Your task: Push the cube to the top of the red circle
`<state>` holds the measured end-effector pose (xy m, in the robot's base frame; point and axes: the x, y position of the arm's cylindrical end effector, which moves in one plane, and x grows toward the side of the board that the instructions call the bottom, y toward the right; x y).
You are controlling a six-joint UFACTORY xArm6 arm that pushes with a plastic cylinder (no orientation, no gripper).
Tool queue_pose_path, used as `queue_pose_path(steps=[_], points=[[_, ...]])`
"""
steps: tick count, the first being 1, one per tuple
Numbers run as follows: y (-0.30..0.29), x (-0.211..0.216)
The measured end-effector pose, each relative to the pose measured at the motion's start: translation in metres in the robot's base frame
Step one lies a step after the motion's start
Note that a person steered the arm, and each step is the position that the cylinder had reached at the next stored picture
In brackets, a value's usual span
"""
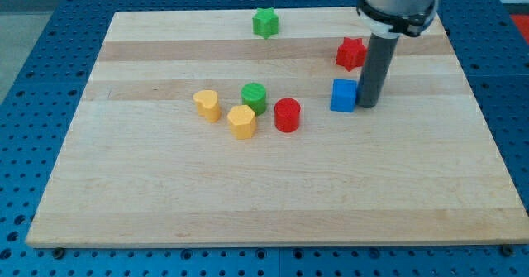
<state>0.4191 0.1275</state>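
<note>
A blue cube (343, 96) sits on the wooden board (273, 186) at the view's right of centre. A red circle block (287, 115) stands to its left and a little lower. My tip (368, 105) rests on the board right against the cube's right side. The rod rises from there to the arm's grey end at the view's top right.
A red star block (351, 54) lies just above the cube. A green circle block (254, 98), a yellow hexagon block (241, 121) and a yellow heart block (207, 105) cluster left of the red circle. A green star block (265, 22) lies near the top edge.
</note>
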Motion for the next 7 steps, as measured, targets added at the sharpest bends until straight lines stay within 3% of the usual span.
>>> queue_pose_path(steps=[7], points=[[-0.039, -0.024]])
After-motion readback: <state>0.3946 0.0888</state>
